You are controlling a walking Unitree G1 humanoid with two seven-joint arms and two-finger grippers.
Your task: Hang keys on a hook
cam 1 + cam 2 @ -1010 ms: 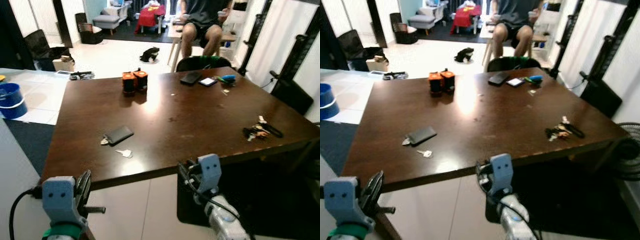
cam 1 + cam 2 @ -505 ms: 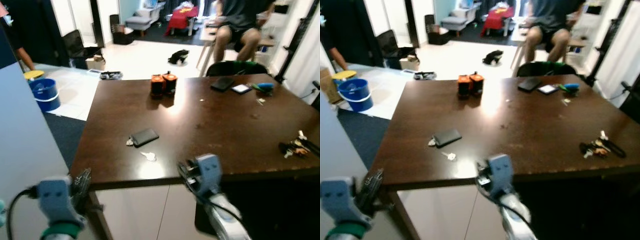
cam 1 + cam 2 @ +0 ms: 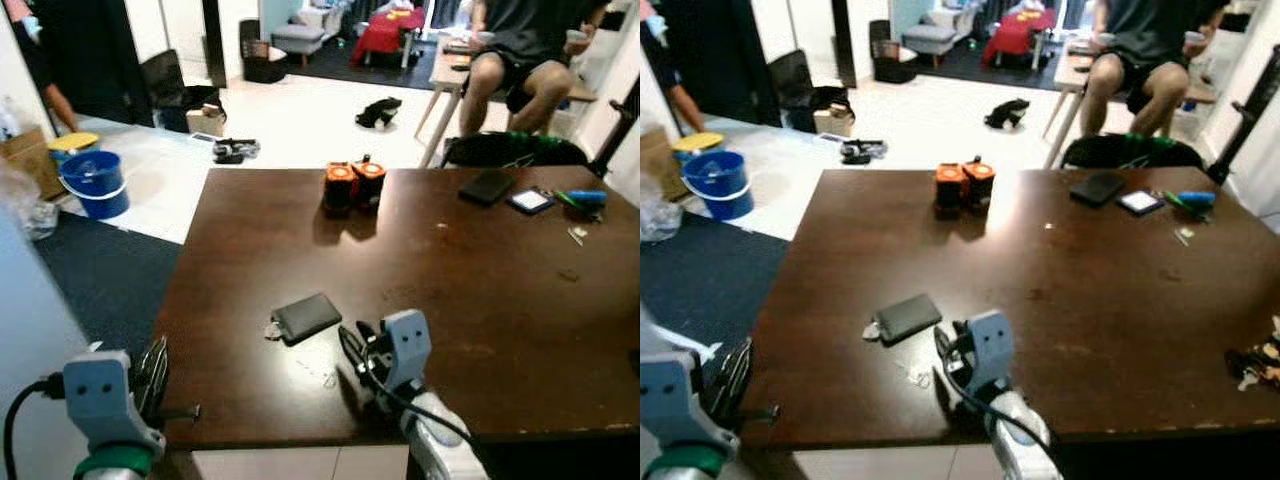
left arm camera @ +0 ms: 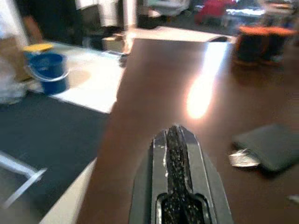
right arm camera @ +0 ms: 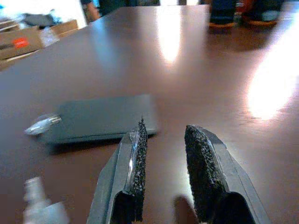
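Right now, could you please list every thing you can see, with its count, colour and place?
table: one, dark brown, before the robot
card holder: one, black, near table edge
small key: one, silvery, beside the card holder
canisters: two, orange-topped, table's far side
key bunch: one, dark, right table edge
bucket: one, blue, floor at left
seated person: one, beyond the table
left claw: shut, off the table's near-left corner
right claw: open, over the table by the small key
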